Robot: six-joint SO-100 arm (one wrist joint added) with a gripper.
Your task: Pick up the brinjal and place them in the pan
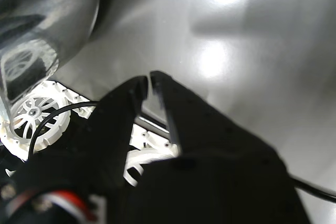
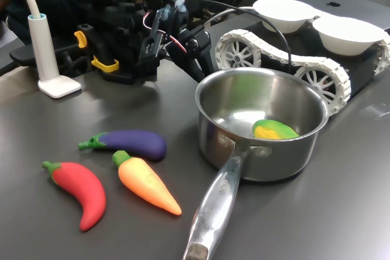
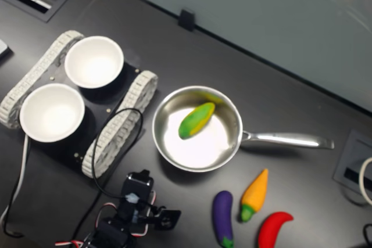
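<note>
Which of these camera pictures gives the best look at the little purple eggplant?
The first exterior view shows the brinjal best: close, side-on, lying on the table beside the carrot with its green stem cap visible. The second exterior view shows it from above, smaller and near the picture's bottom edge. The wrist view does not show it at all.

We see the single arm folded low, its gripper (image 1: 148, 78) empty, the two black fingers (image 1: 118, 124) drawn together until only a thin slit separates their tips (they hold nothing). In the first exterior view the gripper (image 2: 198, 68) angles down toward the worktop; in the second exterior view the arm (image 3: 132, 213) sits at the bottom edge
</note>
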